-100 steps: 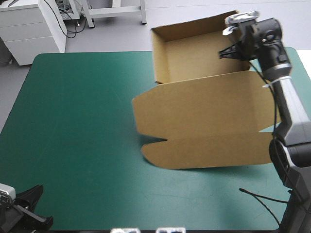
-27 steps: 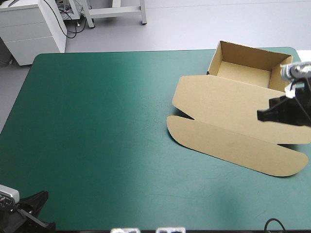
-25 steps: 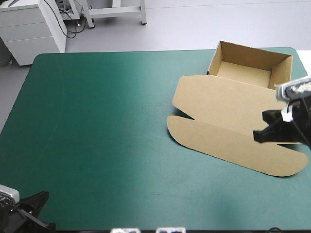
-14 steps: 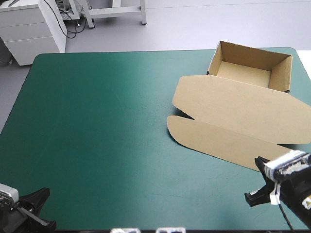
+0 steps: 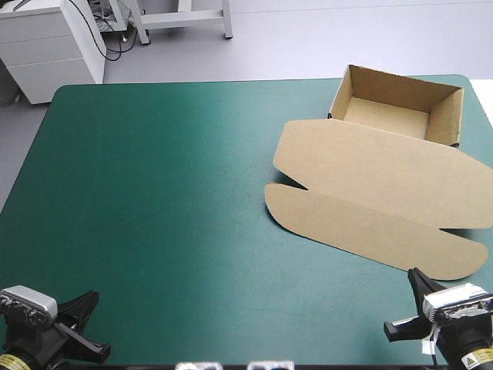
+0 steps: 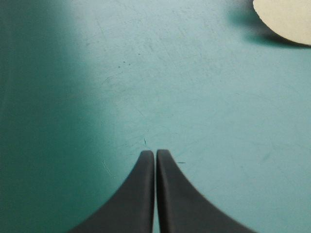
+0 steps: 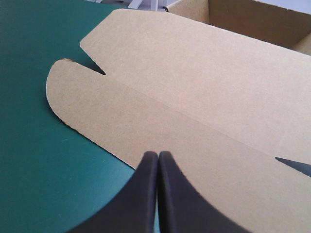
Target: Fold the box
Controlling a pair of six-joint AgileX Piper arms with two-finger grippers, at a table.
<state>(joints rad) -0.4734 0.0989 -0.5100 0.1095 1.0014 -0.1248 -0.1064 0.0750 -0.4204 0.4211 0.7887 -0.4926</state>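
The box (image 5: 370,177) is seen as an open tray, lid flat, at the far right of the table (image 5: 154,193), while the left gripper (image 6: 155,153) and right gripper (image 7: 158,154) are closed, empty, at the near edge, so folding is judged done and no further grasp needed

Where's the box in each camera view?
High view: box at the table's far right.
Left wrist view: only the flap's rounded end, ahead of the left end effector.
Right wrist view: directly ahead of the right end effector.
Shared landmark: that rounded end.
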